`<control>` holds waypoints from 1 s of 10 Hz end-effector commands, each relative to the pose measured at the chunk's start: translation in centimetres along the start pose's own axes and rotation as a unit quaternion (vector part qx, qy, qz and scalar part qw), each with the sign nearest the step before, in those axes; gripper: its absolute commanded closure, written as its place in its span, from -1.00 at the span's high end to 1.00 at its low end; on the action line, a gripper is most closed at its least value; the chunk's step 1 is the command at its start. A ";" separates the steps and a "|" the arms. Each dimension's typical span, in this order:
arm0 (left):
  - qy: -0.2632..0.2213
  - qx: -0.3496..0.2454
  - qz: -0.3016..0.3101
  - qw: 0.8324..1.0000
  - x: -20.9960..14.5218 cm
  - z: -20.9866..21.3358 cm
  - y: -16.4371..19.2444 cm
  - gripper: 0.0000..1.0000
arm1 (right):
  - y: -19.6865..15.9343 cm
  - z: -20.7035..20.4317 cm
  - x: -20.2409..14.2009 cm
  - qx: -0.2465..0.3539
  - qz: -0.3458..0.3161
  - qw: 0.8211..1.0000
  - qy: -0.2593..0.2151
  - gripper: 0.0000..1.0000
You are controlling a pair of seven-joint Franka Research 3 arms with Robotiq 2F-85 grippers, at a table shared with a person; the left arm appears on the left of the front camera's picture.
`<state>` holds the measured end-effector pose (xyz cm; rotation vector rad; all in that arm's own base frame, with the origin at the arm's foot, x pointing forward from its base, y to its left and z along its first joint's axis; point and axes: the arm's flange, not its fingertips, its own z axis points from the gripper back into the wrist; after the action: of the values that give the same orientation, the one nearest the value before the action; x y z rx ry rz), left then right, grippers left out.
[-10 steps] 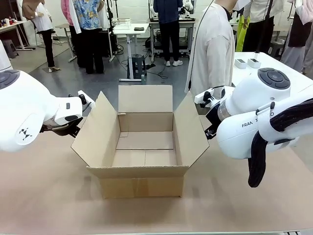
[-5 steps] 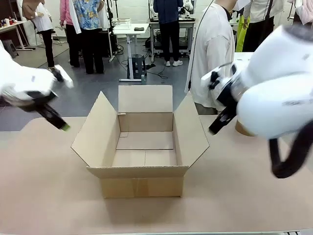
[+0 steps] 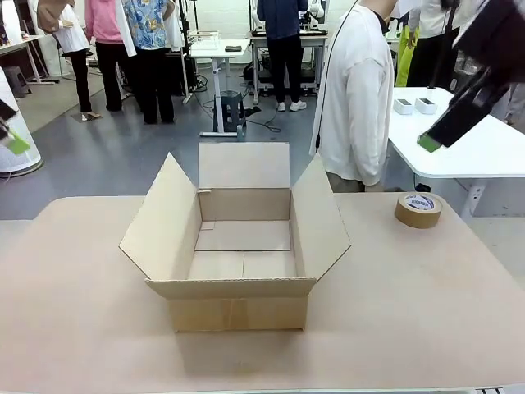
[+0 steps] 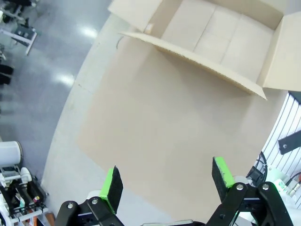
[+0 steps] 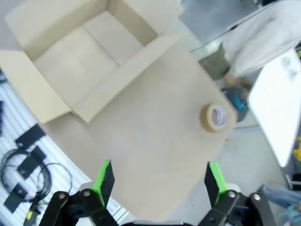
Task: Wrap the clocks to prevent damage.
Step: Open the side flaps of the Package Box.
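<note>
- left pincer (image 4: 167, 178): jaws wide, holding nothing, high above the surface (image 4: 155, 122)
- right pincer (image 5: 158, 181): jaws wide, holding nothing, likewise high
- cardboard box (image 3: 238, 312): mid-surface, flaps open
- tape roll (image 3: 417, 210): far right, lying flat, well apart from the box

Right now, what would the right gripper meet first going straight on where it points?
The right gripper would probably meet bare table between the cardboard box and the tape roll; depth is unclear.
</note>
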<state>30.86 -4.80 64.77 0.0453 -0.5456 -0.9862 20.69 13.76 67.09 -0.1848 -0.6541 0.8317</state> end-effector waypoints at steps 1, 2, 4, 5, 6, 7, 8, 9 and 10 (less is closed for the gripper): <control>-0.041 -0.023 -0.011 0.999 0.4 0.3 1.1 1.00 | -0.1 -1.3 -0.5 0.000 -0.007 0.999 -0.031 1.00; -0.057 -0.020 -0.008 0.998 -0.2 1.0 0.1 1.00 | -0.4 -1.7 -1.2 -0.005 -0.019 0.998 -0.055 1.00; -0.015 -0.001 -0.002 1.000 0.4 1.0 0.4 1.00 | 0.0 0.9 0.0 -0.006 0.000 1.000 -0.016 1.00; -0.015 -0.001 -0.002 1.000 0.4 1.0 0.4 1.00 | 0.0 0.9 0.0 -0.006 0.000 1.000 -0.016 1.00; -0.015 -0.001 -0.002 1.000 0.4 1.0 0.4 1.00 | 0.0 0.9 0.0 -0.006 0.000 1.000 -0.016 1.00; -0.015 -0.001 -0.002 1.000 0.4 1.0 0.4 1.00 | 0.0 0.9 0.0 -0.006 0.000 1.000 -0.016 1.00; -0.015 -0.001 -0.002 1.000 0.4 1.0 0.4 1.00 | 0.0 0.9 0.0 -0.006 0.000 1.000 -0.016 1.00; -0.023 -0.005 0.000 1.000 0.5 1.0 0.4 1.00 | -0.1 0.8 -0.2 -0.007 -0.003 1.000 -0.025 1.00; -0.076 -0.099 -0.063 0.990 0.6 1.5 2.4 1.00 | -2.4 0.5 -0.5 0.136 0.056 0.986 -0.077 1.00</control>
<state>31.07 -4.67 66.11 -0.0374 -0.5937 -1.0431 20.42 13.12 67.70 -0.1016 -0.7055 0.8867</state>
